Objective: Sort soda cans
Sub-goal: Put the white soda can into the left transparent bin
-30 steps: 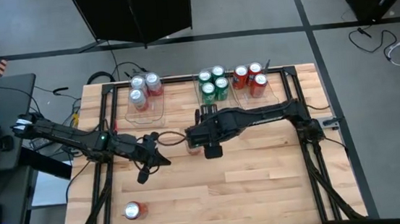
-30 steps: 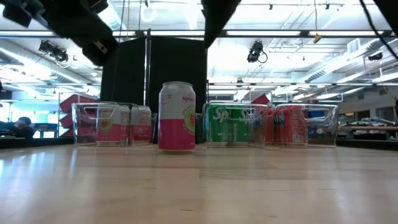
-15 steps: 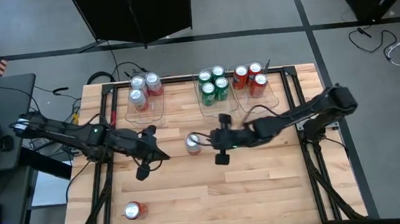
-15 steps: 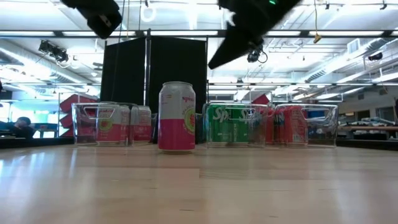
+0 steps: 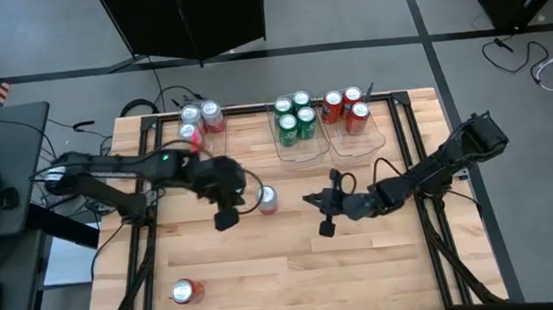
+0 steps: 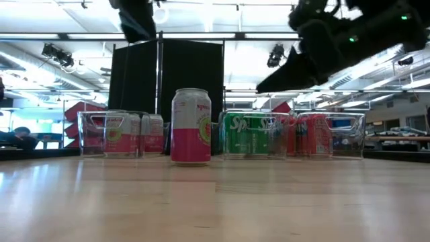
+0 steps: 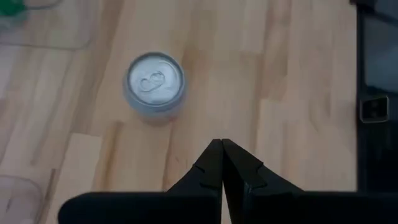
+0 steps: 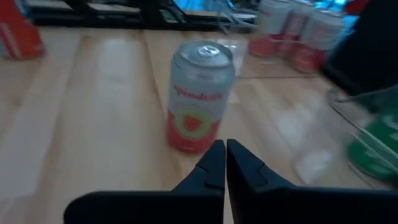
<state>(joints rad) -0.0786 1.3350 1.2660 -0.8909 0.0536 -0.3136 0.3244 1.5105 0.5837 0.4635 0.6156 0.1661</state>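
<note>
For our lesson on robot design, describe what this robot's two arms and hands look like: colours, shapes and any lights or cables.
Both arms are dark, slim and jointed. The left hand and right hand each end in two black, tapering, pointed fingers. Small green lights glow on the arms, and thin black cables loop beside the wrists.

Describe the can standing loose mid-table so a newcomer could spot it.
On the wooden table, look in front of the clear bins, between the two arms. The silver-white can with a pink lower band stands upright there alone, unlike the binned cans.
</note>
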